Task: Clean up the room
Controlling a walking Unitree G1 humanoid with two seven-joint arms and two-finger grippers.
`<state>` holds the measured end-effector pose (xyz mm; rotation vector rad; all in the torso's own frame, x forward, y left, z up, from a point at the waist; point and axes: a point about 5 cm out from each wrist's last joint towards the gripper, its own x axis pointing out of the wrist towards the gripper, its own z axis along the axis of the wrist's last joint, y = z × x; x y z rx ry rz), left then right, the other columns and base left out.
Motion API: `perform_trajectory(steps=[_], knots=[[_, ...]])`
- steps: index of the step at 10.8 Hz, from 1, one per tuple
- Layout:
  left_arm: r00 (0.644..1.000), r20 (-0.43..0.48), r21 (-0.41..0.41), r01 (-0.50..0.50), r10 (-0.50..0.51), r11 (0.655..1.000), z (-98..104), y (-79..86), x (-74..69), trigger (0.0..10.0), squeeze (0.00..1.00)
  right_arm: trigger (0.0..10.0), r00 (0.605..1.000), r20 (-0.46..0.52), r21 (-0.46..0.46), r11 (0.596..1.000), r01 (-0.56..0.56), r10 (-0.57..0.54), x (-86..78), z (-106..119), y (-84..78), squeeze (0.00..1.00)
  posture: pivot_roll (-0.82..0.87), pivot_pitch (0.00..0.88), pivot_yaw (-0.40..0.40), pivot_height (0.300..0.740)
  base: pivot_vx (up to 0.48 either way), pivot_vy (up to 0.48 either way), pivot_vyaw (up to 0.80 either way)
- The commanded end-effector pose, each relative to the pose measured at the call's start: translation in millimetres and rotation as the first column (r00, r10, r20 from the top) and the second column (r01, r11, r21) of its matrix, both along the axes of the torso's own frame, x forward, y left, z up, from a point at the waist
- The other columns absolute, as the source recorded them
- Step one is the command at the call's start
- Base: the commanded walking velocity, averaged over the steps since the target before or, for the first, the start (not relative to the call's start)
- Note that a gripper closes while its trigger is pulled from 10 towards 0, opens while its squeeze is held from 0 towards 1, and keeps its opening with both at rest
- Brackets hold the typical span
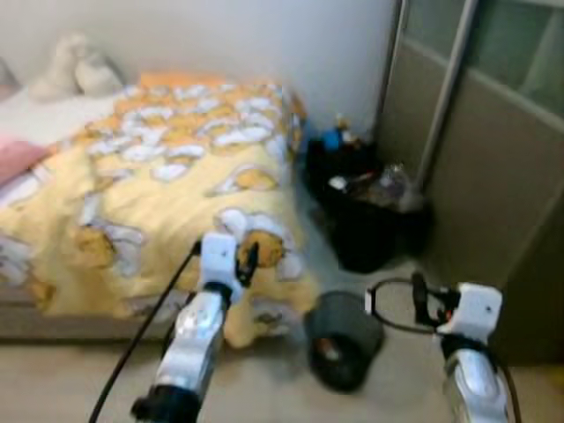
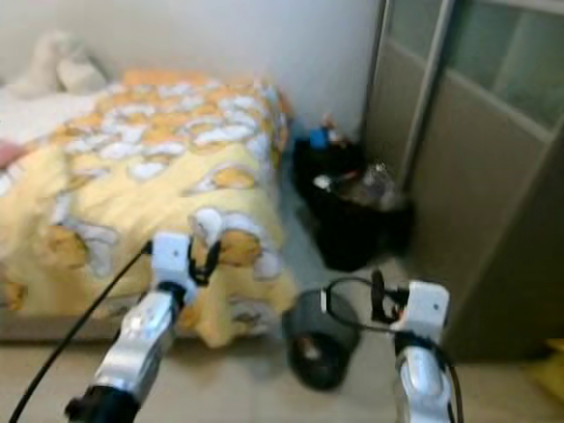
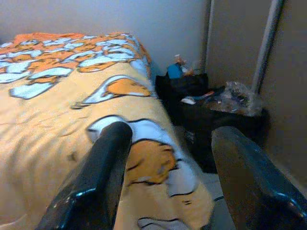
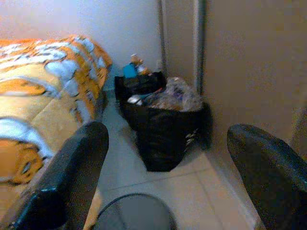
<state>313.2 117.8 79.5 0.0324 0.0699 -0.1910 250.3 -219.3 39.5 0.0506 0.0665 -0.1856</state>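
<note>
Beside bed: both hands spread, empty; black bags' contents blurred, bin upright.

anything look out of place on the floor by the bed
Yes: a dark round bin stands upright on the floor at the bed's corner, its open mouth facing up. Behind it, black bags stand overfilled with clutter.
</note>
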Motion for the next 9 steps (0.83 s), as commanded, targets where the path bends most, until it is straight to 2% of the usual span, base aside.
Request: perform_trajectory(steps=[1, 3, 4, 6, 7, 8, 9], knots=[[0.999, -0.014, 0.053, -0.036, 0.037, 0.998, -6, 11.8, -0.1, 10.0, 0.00, 10.0, 0.999, 0.000, 0.024, 0.999, -0.034, 0.034, 4.7, -1, 11.6, 0.00, 0.10, 0.000, 0.057, 0.740, 0.000, 0.480, 0.00], [0.999, 0.002, 0.045, -0.048, 0.048, 0.998, -3, 13.5, -0.2, 10.0, 0.00, 10.0, 0.999, -0.002, 0.031, 0.999, -0.041, 0.041, 6.8, -1, 14.2, 0.00, 0.10, 0.000, 0.058, 0.740, 0.000, 0.000, 0.00], [0.996, 0.004, 0.027, -0.088, 0.088, 0.996, -1, 19.4, 2.4, 10.0, 0.00, 10.0, 0.998, -0.001, 0.028, 0.998, -0.061, 0.061, 10.3, 0, 17.9, 0.00, 0.11, 0.000, 0.057, 0.740, 0.458, 0.000, 0.00], [0.996, 0.018, 0.056, -0.088, 0.087, 0.995, 0, 22.3, 4.7, 10.0, 0.00, 10.0, 0.998, 0.011, 0.035, 0.998, -0.056, 0.056, 14.9, 2, 20.0, 0.00, 0.11, 0.000, 0.055, 0.740, 0.444, 0.000, 0.00], [0.998, 0.014, 0.064, -0.063, 0.062, 0.996, 1, 19.5, 5.6, 10.0, 0.51, 10.0, 0.998, 0.011, 0.030, 0.998, -0.057, 0.057, 17.0, 3, 20.5, 0.00, 0.12, 0.000, 0.053, 0.740, 0.251, 0.409, 0.00], [0.999, 0.017, 0.025, -0.051, 0.051, 0.998, 3, 17.7, 6.3, 10.0, 1.00, 10.0, 0.998, 0.015, 0.022, 0.998, -0.060, 0.059, 19.4, 5, 21.4, 0.00, 0.12, 0.000, 0.053, 0.740, 0.251, 0.409, 0.00], [0.998, 0.022, 0.010, -0.052, 0.052, 0.999, 5, 16.5, 6.8, 10.0, 1.00, 10.0, 0.998, 0.022, 0.006, 0.998, -0.067, 0.067, 22.4, 7, 23.5, 0.00, 0.12, 0.000, 0.052, 0.740, 0.281, 0.390, 0.00]])
